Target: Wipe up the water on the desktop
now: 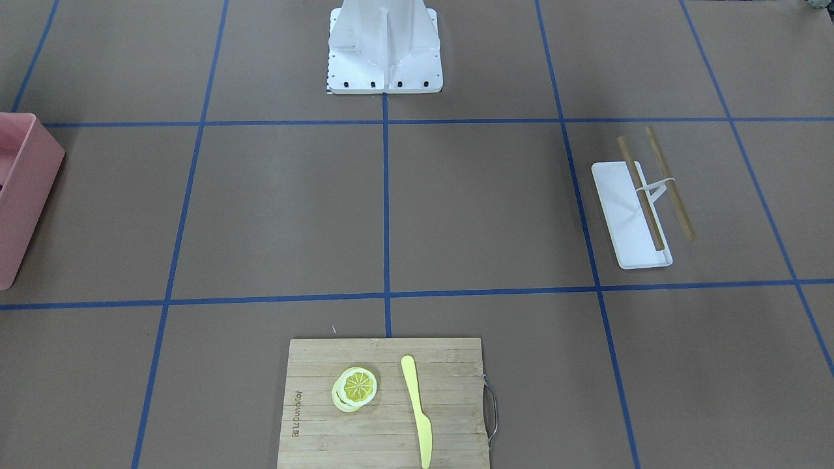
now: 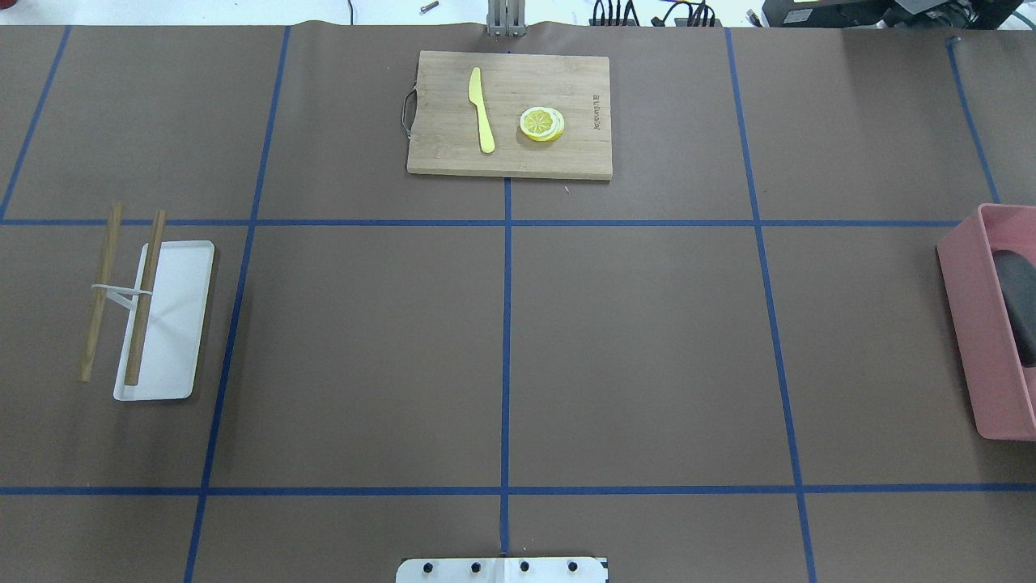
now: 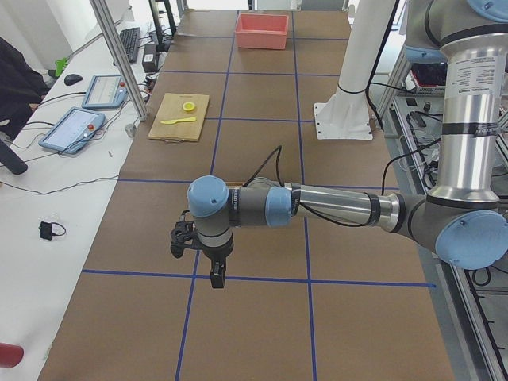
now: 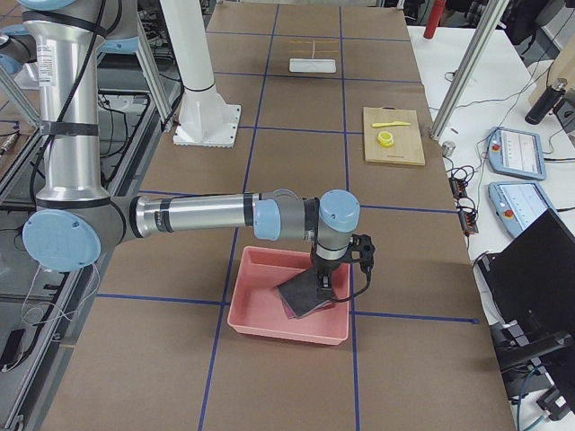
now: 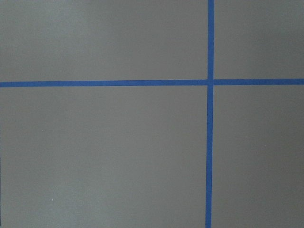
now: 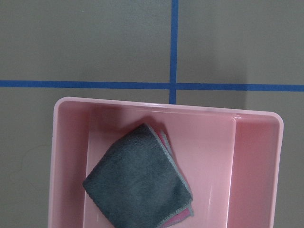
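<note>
The brown worktop, crossed by blue tape lines, fills every view; whether any part of it is wet cannot be told. The left gripper is seen only from the side, held above bare worktop. The right gripper is also seen only from the side, low over a pink bin. Whether either is apart or together cannot be told. A folded grey cloth lies in the bin, its lower corner cut off in the wrist view; the right gripper is not touching it.
</note>
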Tool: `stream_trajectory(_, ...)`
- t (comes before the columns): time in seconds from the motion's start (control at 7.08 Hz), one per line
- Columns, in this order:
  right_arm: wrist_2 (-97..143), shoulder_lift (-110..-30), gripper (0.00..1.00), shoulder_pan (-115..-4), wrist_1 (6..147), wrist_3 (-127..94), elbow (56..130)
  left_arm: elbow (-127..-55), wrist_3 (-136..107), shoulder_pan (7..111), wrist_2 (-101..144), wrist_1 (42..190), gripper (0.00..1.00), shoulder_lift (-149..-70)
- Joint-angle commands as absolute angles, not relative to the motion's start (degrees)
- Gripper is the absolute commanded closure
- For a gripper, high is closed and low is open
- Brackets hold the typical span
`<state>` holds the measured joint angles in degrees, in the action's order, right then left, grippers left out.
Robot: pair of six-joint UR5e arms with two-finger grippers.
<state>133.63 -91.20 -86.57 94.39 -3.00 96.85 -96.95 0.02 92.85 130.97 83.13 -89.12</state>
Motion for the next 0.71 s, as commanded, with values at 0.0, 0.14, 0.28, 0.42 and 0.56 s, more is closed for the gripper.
stream_trajectory(0.0,133.9,-91.4,0.0,-86.6,94.3,-3.1,95.7,-94.2,-3.2,92.7,131.6,88.6,0.02,-89.2)
stream_trajectory(0.14,133.9,-91.7,0.0,-86.7,94.3,-3.0,95.1,-93.9,-3.2,92.7,131.6,89.4,0.02,-89.0)
stream_trajectory(0.28,134.0,-91.8,0.0,-86.7,94.3,-2.9,95.2,-94.0,-3.2,92.7,131.6,89.4,0.02,-89.0)
stream_trajectory(0.42,134.9,-91.8,0.0,-86.9,94.4,-2.9,95.1,-94.0,-3.2,92.7,131.6,89.4,0.02,-89.1)
stream_trajectory(0.56,136.7,-91.9,0.0,-87.4,94.5,-2.8,94.8,-94.0,-3.2,92.6,131.6,89.4,0.02,-89.1)
